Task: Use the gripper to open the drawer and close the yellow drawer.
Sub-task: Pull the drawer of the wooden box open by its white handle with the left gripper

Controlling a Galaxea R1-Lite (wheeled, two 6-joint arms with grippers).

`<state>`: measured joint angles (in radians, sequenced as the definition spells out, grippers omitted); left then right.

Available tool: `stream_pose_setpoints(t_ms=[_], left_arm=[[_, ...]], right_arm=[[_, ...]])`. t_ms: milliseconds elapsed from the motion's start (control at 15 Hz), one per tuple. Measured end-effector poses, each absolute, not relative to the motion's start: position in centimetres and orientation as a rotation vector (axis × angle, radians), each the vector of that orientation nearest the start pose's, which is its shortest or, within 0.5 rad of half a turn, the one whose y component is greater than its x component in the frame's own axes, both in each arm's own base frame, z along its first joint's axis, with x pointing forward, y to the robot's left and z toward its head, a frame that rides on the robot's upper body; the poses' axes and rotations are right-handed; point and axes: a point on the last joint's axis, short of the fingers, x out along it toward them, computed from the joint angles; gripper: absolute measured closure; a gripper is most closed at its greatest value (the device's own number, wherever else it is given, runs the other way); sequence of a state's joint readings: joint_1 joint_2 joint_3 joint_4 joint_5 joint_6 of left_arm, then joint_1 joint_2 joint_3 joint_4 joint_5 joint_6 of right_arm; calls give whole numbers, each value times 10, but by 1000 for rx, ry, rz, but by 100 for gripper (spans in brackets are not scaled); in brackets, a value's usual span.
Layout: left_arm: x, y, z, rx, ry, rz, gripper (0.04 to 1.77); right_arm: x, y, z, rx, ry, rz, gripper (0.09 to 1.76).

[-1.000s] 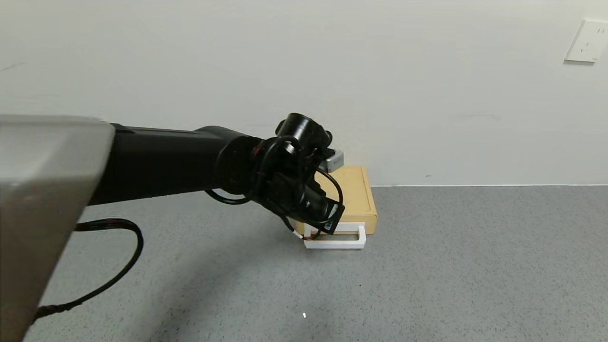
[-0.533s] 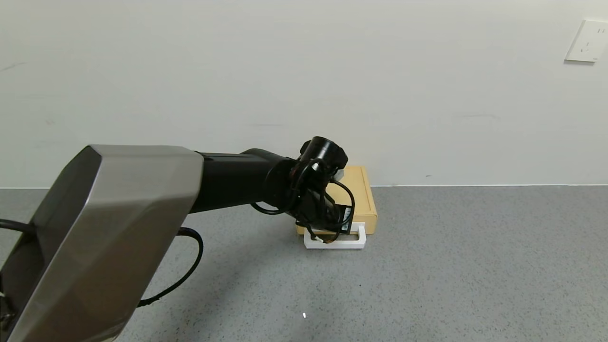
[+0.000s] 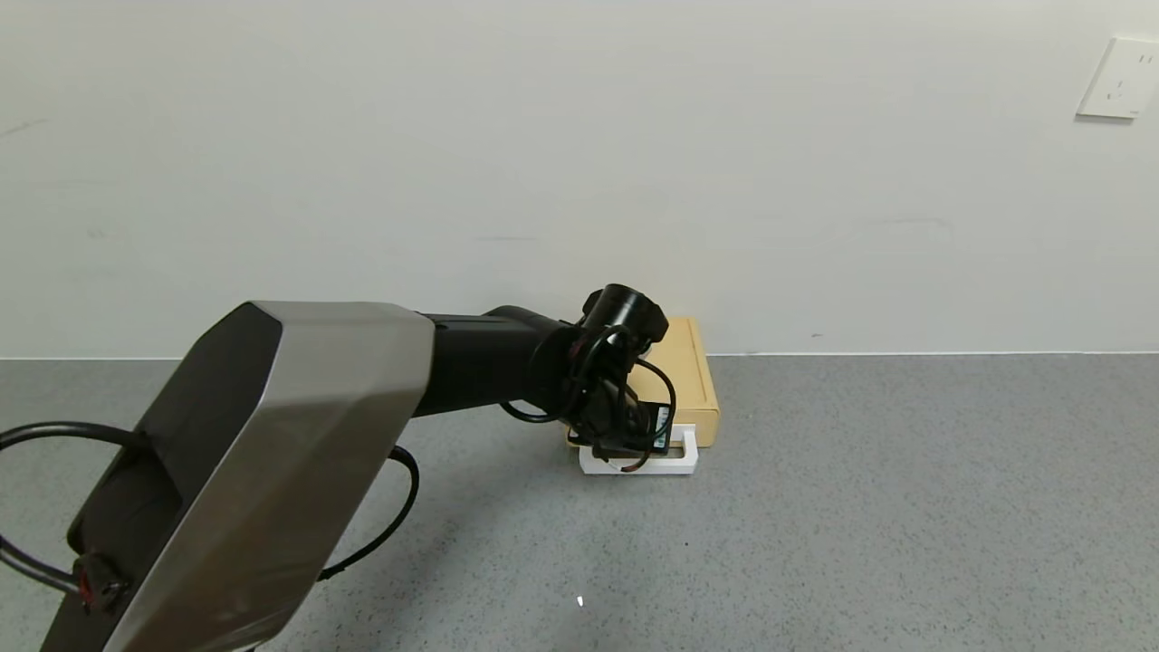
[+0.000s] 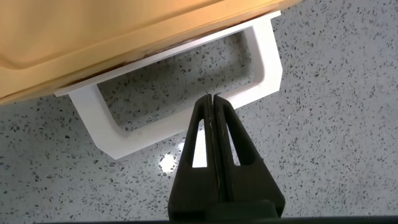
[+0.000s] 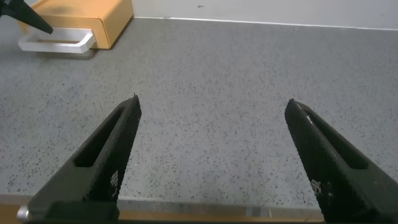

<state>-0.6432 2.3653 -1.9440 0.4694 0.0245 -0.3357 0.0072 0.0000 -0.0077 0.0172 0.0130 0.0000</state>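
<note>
1. Mustard-yellow plastic makes up the drawer (image 3: 685, 380), a small flat box that sits on the grey speckled desk (image 3: 860, 507) with its back against the pale wall (image 3: 543, 163).
2. A white loop handle (image 3: 675, 462) projects from the drawer's front face and is held up off the desk; the drawer front looks flush with its box.
3. The left gripper (image 4: 213, 102) is just in front of the drawer, lowered over the handle, with its black wrist and looping cables covering the drawer's front left part in the head view.
4. Its fingers (image 4: 227, 134) are pressed together, nothing between them, and their joined tip sits at the handle's outer bar, about midway along it; whether tip and bar touch cannot be told.
5. The left arm's silver-grey shell (image 3: 272, 453) is nearer the camera than the drawer and well to its left.
6. The right gripper (image 5: 211, 112) hovers above bare desk, well apart from the drawer, its fingers (image 5: 109, 149) spread wide and empty.
7. A white wall socket (image 3: 1121, 78) is high on the wall, far to the drawer's right.
</note>
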Motion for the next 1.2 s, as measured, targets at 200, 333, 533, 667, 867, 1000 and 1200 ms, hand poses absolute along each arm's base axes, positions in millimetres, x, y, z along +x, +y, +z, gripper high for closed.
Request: stream_pose_setpoints(t_ms=[200,333,533,667,867,1000,1200], left_arm=[[380,-279,120,-4,940,-398,170],[384,-278,117,-27,934,-378,170],[388,-275,114,-40,933,-360,170],[389,-275,112,-46,938,-351,170],[389,-276,108,-50,947,-340,170],[389,-277,105,-66,954,-323,170],[388,-279,99,-59,967,-314,170]], right_arm=[[-23,0,76,0,9,21,15],[-23,0,76,0,9,20,15],[-23,0,76,0,9,20,15],[-23,0,76,0,9,21,15],[-23,0,76,0,9,21,15],[-23,0,76,0,10,20,15],[-23,0,76,0,9,21,15]])
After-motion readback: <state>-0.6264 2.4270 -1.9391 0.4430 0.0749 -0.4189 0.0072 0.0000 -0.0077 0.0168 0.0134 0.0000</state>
